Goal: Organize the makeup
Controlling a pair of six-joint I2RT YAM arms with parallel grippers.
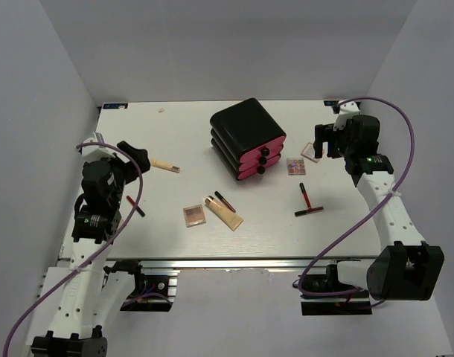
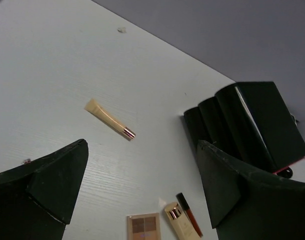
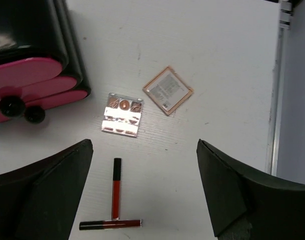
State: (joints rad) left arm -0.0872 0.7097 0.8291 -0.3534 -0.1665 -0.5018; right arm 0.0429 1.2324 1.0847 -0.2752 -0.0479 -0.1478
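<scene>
The makeup lies scattered on the white table (image 1: pixel 182 130). A slim tan tube (image 1: pixel 166 166) lies just ahead of my left gripper (image 1: pixel 119 154), which is open and empty; the tube also shows in the left wrist view (image 2: pixel 110 120). A black-and-red stick (image 1: pixel 135 206) lies by the left arm. A palette (image 1: pixel 194 216), a tan tube (image 1: pixel 224 213) and a stick (image 1: pixel 225 201) lie in the middle. My right gripper (image 1: pixel 327 137) is open and empty above two palettes (image 3: pixel 122 115) (image 3: pixel 168 90). Two sticks (image 3: pixel 116 187) (image 3: pixel 110 224) lie nearer.
The large black three-drawer box with pink fronts (image 1: pixel 248 137) stands at the back centre, drawers shut, and shows in both wrist views (image 2: pixel 247 120) (image 3: pixel 32 55). The table's right edge rail (image 3: pixel 273 100) runs beside the right gripper (image 3: pixel 144 145). Grey walls enclose the table.
</scene>
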